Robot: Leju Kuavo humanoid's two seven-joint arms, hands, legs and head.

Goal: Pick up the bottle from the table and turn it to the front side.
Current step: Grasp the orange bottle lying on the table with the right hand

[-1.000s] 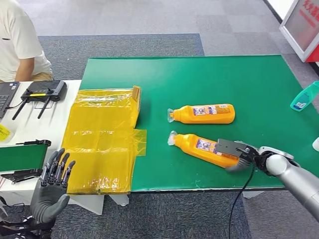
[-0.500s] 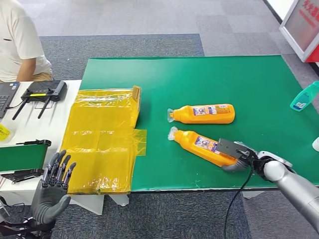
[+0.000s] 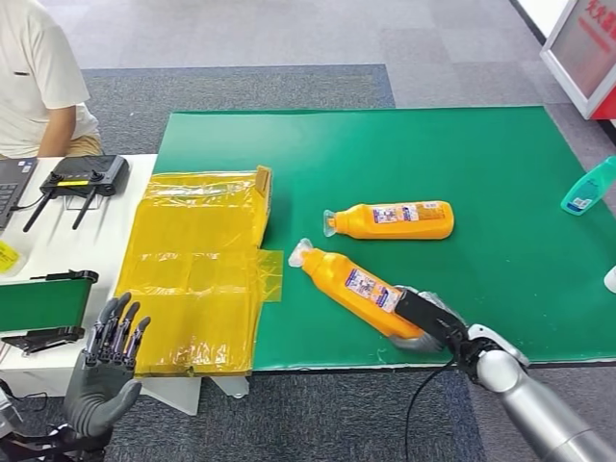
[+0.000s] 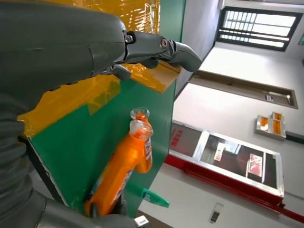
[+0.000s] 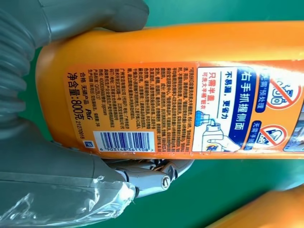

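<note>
The nearer orange bottle (image 3: 348, 281) lies slanted by the front edge of the green mat (image 3: 450, 144), with its clear cap pointing far-left. My right hand (image 3: 428, 325) grips its base end. In the right wrist view the bottle (image 5: 161, 95) shows its barcode label, with the thumb (image 5: 90, 19) on one side and fingers (image 5: 150, 173) on the other. I cannot tell whether it touches the mat. A second orange bottle (image 3: 396, 219) lies farther back. My left hand (image 3: 102, 371) hangs open off the table's near-left corner, and its wrist view shows the held bottle (image 4: 123, 166).
A piece of cardboard covered in yellow tape covers the mat's left end. A teal bottle (image 3: 588, 186) lies at the right edge. On the white table at the left are a black router (image 3: 84, 176) and a green-topped stand (image 3: 43, 303). A person (image 3: 37, 77) sits at the far left.
My right hand has drawn back toward the mat's front edge, carrying the nearer bottle left and nearer and turning it more slanted. The left hand has barely moved.
</note>
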